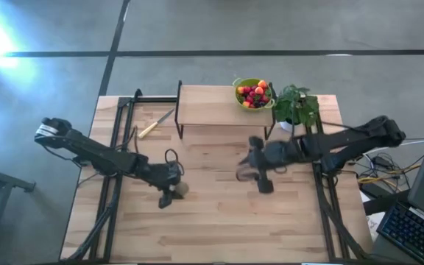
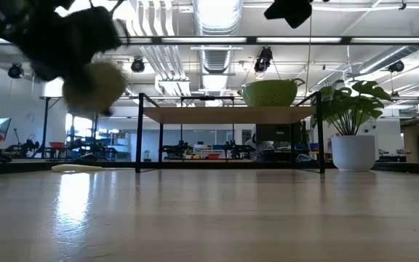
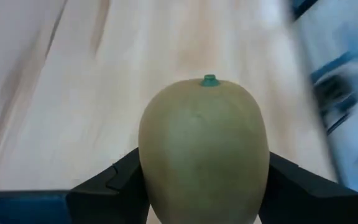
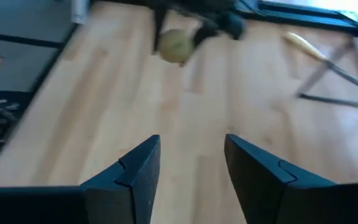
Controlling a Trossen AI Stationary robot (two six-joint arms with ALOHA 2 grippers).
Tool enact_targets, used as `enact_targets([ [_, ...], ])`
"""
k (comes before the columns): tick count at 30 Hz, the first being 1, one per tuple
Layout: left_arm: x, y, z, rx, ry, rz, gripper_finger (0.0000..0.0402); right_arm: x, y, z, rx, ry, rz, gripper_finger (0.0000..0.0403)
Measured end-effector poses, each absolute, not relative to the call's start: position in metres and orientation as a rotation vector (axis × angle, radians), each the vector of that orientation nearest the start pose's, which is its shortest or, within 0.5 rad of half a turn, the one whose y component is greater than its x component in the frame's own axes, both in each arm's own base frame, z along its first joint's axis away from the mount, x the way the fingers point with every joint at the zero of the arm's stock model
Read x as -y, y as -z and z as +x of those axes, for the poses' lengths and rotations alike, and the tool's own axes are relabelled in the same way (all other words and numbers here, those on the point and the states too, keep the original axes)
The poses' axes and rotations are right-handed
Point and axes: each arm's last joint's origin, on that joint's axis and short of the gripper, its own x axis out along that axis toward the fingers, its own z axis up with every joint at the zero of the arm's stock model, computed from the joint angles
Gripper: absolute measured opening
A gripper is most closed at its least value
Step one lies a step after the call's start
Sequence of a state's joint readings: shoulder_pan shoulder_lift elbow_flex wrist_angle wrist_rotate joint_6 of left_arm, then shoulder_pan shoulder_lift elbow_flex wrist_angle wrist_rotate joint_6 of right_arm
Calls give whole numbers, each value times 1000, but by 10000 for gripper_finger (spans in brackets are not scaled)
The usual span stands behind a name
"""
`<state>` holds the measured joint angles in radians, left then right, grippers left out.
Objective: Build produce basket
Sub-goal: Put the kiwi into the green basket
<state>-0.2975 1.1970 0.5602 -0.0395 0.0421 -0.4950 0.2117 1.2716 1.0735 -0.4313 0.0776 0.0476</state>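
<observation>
Knife beside shelf; potted plant right.

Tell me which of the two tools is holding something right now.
The left tool, over the table's left half, grips the kiwi-like fruit between its fingers. The right tool hangs open and empty near the table's middle.

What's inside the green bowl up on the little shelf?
The green bowl holds small red, orange and dark fruits. Whatever lies beneath the top layer is hidden.
</observation>
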Motion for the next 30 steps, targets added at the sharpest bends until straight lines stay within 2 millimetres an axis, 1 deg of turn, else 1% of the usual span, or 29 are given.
enact_targets([
  [4, 73, -207, 236, -495, 228, -323, 226, -79, -293, 265, -548, -197, -47, 163],
  [8, 76, -212, 248, -331, 267, -198, 227, -93, -285, 264, -436, -251, -42, 156],
  [12, 79, -216, 259, -198, 294, -80, 227, -96, -285, 265, -372, -208, -88, 159],
  [15, 83, -220, 269, -105, 306, -56, 227, -95, -288, 266, -329, -173, -112, 169],
  [17, 85, -224, 278, -60, 311, -54, 227, -96, -292, 269, -282, -175, -127, 176],
  [19, 88, -224, 288, -50, 304, -28, 227, -97, -294, 269, -258, -184, -172, 183],
  [22, 91, -226, 306, -37, 240, 83, 227, -97, -299, 270, -236, -196, -222, 194],
  [24, 94, -230, 319, -16, 205, 168, 227, -97, -303, 271, -229, -189, -178, 203],
  [27, 98, -237, 336, 8, 158, 275, 227, -97, -305, 270, -269, -182, -127, 222],
  [30, 100, -243, 347, 21, 113, 348, 227, -97, -307, 270, -307, -177, -94, 247],
])
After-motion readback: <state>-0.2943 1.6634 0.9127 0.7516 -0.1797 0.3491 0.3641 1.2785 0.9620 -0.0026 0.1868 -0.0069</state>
